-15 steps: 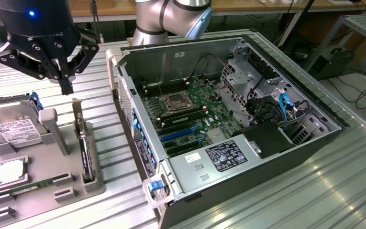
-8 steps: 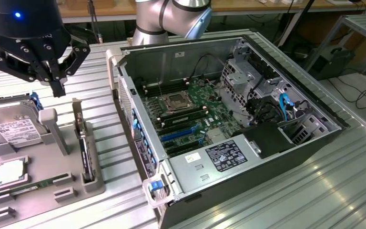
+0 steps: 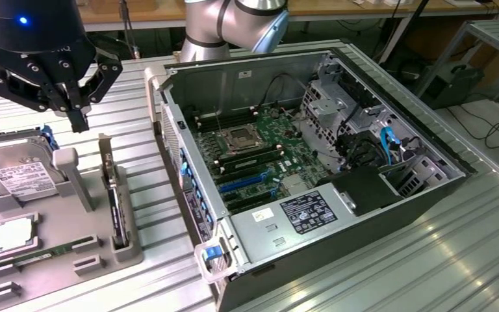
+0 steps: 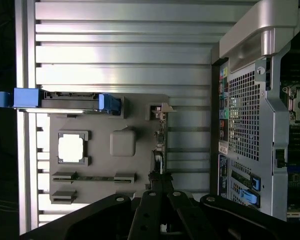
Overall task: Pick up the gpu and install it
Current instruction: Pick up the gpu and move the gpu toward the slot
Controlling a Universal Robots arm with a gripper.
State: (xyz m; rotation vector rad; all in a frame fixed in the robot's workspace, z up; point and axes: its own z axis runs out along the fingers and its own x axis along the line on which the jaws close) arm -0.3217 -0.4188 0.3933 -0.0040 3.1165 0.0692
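The end effector (image 3: pixel 78 122) is shut tight and holds nothing. It hangs just above one end of the gpu (image 3: pixel 114 195). The gpu stands on its thin edge in a gray holder (image 3: pixel 72 218), near the bench (image 3: pixel 423 260) edge at the exterior view's left. The open computer case (image 3: pixel 232 81) sits just beside the holder, in the middle of the bench.

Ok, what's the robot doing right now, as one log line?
gripper: shut, empty | place: above the tray, near gpu | gpu: upright in tray, not picked up | case: open
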